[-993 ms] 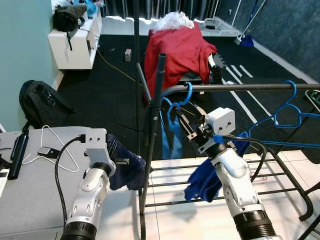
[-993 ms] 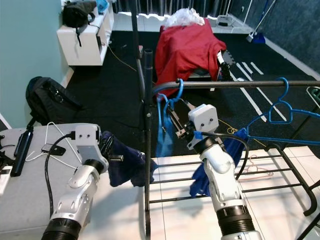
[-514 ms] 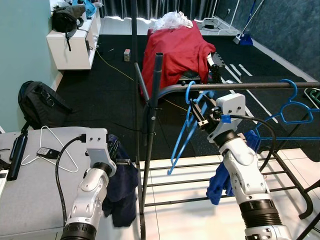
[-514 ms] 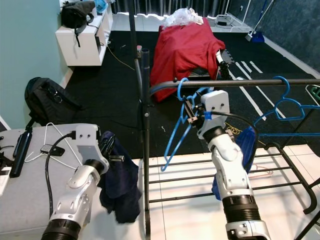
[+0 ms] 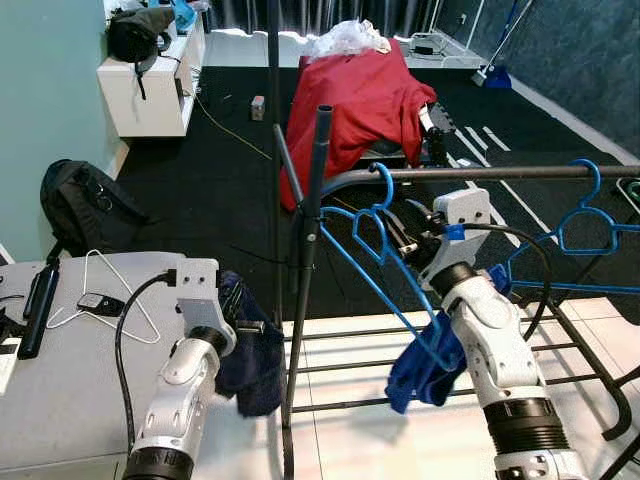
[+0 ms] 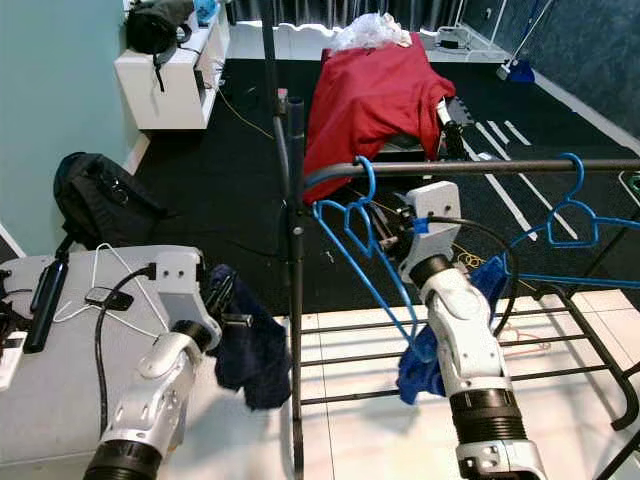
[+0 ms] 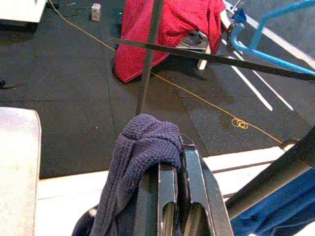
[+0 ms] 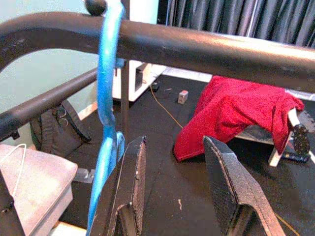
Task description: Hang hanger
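Observation:
A blue hanger (image 5: 372, 238) sits hooked over the black rail (image 5: 480, 172) of a clothes rack and tilts down to the right. A blue garment (image 5: 422, 366) hangs off my right arm. My right gripper (image 5: 412, 236) is just behind the hanger and below the rail, open, with nothing between its fingers; in the right wrist view the hanger (image 8: 106, 123) runs beside one finger (image 8: 134, 172). My left gripper (image 5: 243, 318) stays left of the rack's upright pole, shut on a dark blue cloth (image 7: 142, 147) that droops from it.
A second blue hanger (image 5: 590, 215) hangs further right on the rail. The rack's upright pole (image 5: 308, 260) and low bars (image 5: 360, 365) stand between my arms. A grey table (image 5: 60, 390) with a white wire hanger (image 5: 105, 290) is at left. A red-covered object (image 5: 355, 100) and a black backpack (image 5: 85, 205) lie beyond.
The right gripper has let go of the blue hanger, which now hangs on the rail and has swung down to the right. The cloth in the left gripper hangs a little lower than at first.

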Controlling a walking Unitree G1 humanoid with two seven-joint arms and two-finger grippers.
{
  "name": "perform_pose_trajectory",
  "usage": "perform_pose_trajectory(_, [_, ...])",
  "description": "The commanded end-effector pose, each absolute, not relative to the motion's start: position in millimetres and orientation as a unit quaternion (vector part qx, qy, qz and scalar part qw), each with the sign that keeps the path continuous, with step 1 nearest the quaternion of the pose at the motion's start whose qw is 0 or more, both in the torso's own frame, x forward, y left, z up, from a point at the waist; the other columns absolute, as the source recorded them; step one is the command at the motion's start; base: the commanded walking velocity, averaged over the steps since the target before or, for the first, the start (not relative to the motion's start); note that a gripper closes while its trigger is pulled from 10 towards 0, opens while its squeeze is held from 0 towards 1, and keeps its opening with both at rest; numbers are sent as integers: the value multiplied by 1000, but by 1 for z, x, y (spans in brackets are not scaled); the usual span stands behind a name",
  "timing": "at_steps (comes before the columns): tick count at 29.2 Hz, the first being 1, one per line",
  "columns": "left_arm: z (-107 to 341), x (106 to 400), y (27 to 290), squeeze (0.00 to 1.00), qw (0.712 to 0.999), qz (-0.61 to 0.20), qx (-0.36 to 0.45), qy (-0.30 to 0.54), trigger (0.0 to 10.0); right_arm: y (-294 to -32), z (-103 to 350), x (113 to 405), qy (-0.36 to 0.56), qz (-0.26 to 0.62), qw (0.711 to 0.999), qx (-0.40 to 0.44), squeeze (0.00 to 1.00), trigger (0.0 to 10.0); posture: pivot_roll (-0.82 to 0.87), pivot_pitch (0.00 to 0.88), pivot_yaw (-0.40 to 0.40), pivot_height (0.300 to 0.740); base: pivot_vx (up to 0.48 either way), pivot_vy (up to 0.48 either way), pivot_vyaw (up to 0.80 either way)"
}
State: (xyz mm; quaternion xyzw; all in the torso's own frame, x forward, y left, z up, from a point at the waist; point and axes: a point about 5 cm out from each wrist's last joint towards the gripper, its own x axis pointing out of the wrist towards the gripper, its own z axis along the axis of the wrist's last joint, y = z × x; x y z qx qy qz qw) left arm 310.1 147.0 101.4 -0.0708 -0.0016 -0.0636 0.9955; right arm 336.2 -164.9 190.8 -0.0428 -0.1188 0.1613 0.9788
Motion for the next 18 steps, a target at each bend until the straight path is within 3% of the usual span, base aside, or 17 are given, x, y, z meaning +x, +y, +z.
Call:
perform_pose_trajectory(1, [109,312,145,0,995,-73,-70,-14,10000,-169,192,338,-115,156,980,-35,0,10000,-81,68,-47,740,0,0,0])
perform_pose_trajectory(18, [111,309,142,0,994,-85,-71,-20,10000,-154,184,317,-118,167,978,-27,0,10000,-73,46,-40,740,0,0,0])
